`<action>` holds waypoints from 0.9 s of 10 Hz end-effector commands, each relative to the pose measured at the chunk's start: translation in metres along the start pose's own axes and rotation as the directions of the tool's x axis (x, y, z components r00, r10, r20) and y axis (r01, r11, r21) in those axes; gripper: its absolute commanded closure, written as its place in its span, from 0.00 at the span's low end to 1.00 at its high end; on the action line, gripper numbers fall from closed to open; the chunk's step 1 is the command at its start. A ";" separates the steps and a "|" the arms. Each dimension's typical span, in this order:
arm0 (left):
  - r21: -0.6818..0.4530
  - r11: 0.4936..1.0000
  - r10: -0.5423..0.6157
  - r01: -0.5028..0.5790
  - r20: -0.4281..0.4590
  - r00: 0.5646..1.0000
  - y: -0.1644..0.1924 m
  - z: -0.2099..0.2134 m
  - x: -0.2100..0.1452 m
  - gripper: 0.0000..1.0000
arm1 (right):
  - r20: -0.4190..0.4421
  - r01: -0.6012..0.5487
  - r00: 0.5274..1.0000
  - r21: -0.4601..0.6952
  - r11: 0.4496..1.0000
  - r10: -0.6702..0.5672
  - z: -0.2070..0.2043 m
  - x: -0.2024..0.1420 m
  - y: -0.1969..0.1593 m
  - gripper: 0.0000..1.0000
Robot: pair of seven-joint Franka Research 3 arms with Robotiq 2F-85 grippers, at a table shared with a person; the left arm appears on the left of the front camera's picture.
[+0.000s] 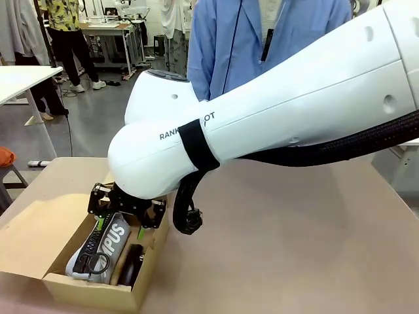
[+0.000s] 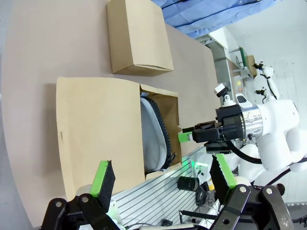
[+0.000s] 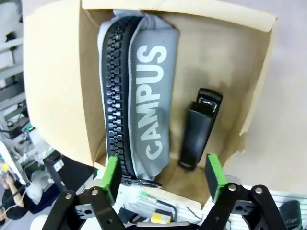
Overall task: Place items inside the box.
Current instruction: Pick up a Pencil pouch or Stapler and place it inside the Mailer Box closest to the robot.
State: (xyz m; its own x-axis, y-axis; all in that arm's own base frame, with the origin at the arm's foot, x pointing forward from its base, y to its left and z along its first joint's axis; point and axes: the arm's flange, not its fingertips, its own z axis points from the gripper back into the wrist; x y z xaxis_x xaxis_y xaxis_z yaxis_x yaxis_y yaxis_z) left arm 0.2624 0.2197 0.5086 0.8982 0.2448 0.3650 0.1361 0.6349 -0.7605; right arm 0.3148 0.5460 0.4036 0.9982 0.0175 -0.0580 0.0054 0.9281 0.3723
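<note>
The thick white link of the right arm (image 1: 294, 98) is nearest in the front view. It slants across the picture and hides part of a person in a blue shirt (image 1: 229, 39) at the far side of the brown table (image 1: 294, 248). A smaller plain cardboard box (image 2: 136, 38) lies on the table, apart from the open one. The right gripper (image 3: 163, 175) hangs over the open brown cardboard box (image 1: 91, 291), its green pads spread wide with nothing between them. The left gripper (image 2: 160, 170) is off to the side, its fingers also wide apart and empty. In the open box the grey zip pencil case printed "CAMPUS" (image 3: 148, 100) lies lengthwise, and the black stapler (image 3: 196, 129) lies just beside it on the cardboard floor.
</note>
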 end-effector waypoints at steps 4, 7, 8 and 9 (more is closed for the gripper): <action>-0.019 1.000 -0.013 0.013 0.011 1.000 -0.001 0.000 -0.001 0.00 | -0.091 -0.014 0.995 0.171 0.985 0.030 0.058 -0.002 -0.066 0.00; -0.019 1.000 -0.013 0.013 0.011 1.000 -0.001 0.000 -0.001 0.00 | -0.240 0.069 0.970 0.395 0.916 0.031 0.131 0.010 -0.200 0.00; -0.019 1.000 -0.013 0.013 0.011 1.000 -0.001 0.000 -0.001 0.00 | -0.267 0.067 0.961 0.472 0.879 0.071 0.144 0.007 -0.234 0.00; -0.019 1.000 -0.013 0.013 0.011 1.000 -0.001 0.000 -0.001 0.00 | -0.282 0.079 0.954 0.567 0.820 0.103 0.157 0.000 -0.284 0.00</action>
State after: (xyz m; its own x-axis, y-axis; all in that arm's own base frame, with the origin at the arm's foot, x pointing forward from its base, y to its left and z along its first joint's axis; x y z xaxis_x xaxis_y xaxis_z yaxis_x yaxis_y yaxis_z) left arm 0.2620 0.2201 0.5088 0.8976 0.2459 0.3658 0.1360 0.6349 -0.7605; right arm 0.3340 0.2814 0.4628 0.9521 0.1926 -0.2374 0.0868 0.5741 0.8141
